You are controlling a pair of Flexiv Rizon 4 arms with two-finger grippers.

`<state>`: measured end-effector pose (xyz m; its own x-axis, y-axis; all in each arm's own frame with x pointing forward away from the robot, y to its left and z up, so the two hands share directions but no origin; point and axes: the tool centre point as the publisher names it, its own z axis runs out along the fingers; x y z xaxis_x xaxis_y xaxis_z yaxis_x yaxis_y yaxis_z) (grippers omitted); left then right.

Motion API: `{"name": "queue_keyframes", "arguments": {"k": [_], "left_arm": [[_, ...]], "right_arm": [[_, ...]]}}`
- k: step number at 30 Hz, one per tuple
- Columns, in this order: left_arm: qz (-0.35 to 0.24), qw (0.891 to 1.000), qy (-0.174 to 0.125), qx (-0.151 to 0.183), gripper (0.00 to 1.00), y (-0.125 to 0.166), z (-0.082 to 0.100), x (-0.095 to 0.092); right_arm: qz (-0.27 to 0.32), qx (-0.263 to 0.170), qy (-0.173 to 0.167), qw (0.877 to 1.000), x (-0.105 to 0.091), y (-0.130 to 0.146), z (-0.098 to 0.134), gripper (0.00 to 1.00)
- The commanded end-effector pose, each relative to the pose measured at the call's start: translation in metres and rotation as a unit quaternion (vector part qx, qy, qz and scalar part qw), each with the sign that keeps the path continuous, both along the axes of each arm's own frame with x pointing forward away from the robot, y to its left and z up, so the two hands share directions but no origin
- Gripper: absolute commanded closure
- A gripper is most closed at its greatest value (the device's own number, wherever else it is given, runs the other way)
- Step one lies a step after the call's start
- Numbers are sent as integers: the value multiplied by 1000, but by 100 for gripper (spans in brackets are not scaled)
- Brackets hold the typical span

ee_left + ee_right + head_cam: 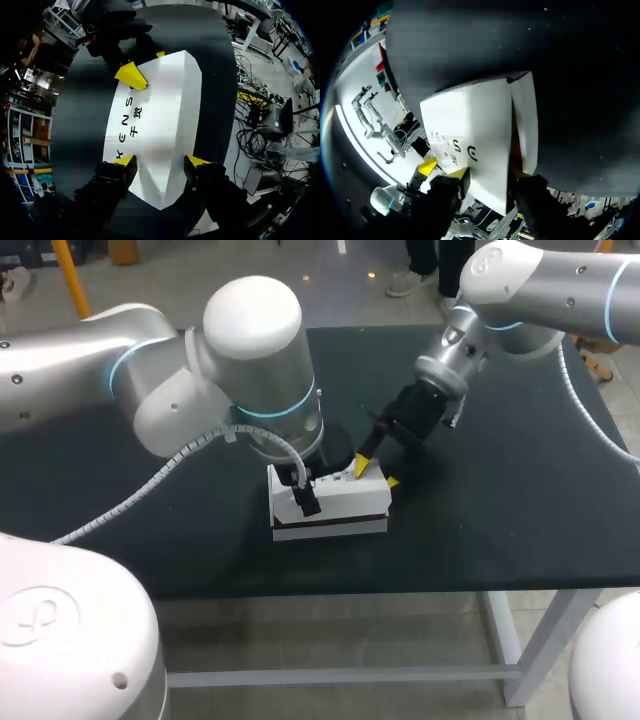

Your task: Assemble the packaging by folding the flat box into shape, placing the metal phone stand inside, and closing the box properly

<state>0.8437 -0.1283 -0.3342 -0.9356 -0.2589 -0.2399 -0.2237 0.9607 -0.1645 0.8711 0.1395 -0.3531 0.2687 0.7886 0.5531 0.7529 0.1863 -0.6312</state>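
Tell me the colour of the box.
The box is white with black lettering, clearest in the left wrist view.

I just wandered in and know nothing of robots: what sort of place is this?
Probably a robotics lab or test workshop: the left arm and right arm have the left pincer and right pincer at one white box on a black table, seemingly for packaging trials.

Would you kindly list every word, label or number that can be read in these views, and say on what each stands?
Box, top face: a short row of black Chinese characters beside a longer row of black Latin lettering, stretched by the lens, its ends at the left hand and the right hand; not legible as a whole word.
Head view, same box: print too small to read.
Nothing else reads as text.
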Motion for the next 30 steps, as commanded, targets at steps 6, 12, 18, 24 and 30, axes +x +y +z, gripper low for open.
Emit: {"name": "queue_keyframes", "arguments": {"k": [6, 12, 18, 24, 30], "left_arm": [[4, 999, -29, 15, 36, -3, -5, -2], [17, 998, -44, 28, 41, -6, -5, 2], [31, 997, -56, 37, 54, -8, -6, 6], [30, 997, -61, 40, 63, -8, -6, 6], [29, 997, -63, 45, 63, -6, -8, 7]], "right_arm": [[3, 0, 3, 1000, 2, -1, -1, 47], [3, 0, 3, 1000, 2, -1, -1, 47], [3, 0, 3, 1000, 2, -1, -1, 49], [3, 0, 3, 1000, 2, -1, -1, 50], [3, 0, 3, 1000, 2, -1, -1, 51]]}}
